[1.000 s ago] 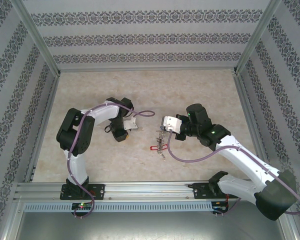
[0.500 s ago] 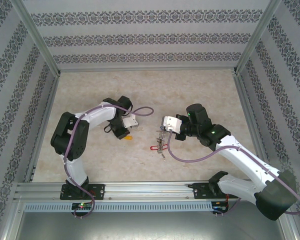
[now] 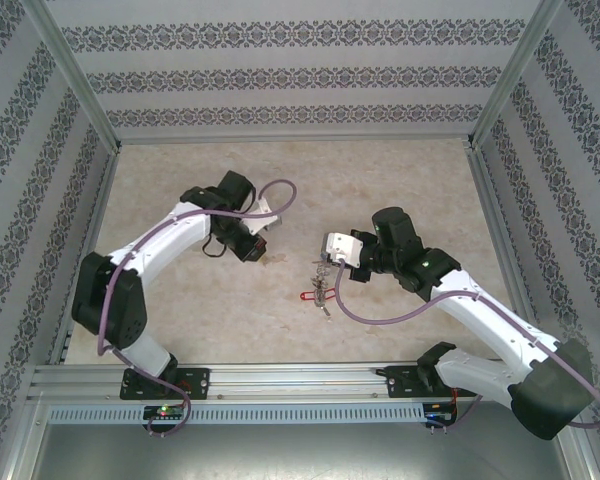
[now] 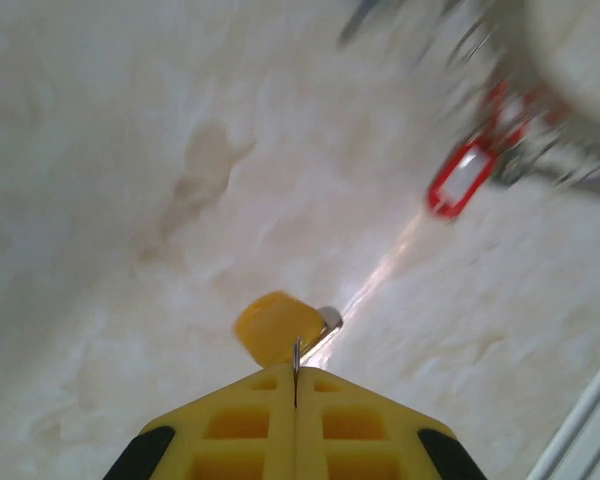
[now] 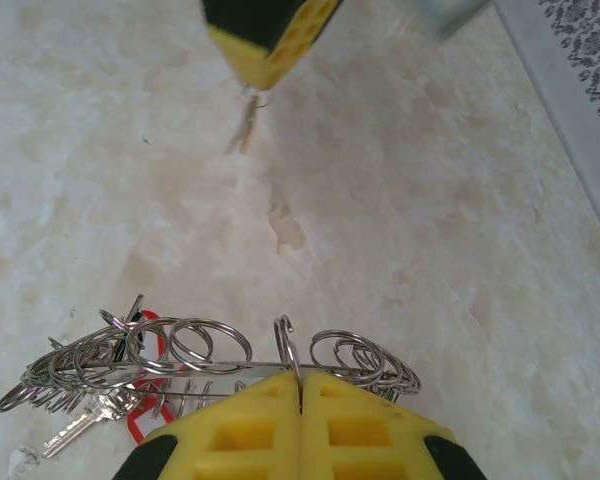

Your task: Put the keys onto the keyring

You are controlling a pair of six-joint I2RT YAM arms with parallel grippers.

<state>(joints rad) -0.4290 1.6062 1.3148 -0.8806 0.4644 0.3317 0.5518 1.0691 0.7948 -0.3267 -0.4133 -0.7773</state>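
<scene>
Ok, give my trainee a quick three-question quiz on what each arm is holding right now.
1. True or false: the left fingers are shut on the yellow-tagged key.
2. What do the right fingers grip? A) the keyring B) a blue cup C) nothing
3. Fill in: the plastic tag among the keyring's keys is coloured ____.
Key: 1 true; 2 A; 3 red.
</scene>
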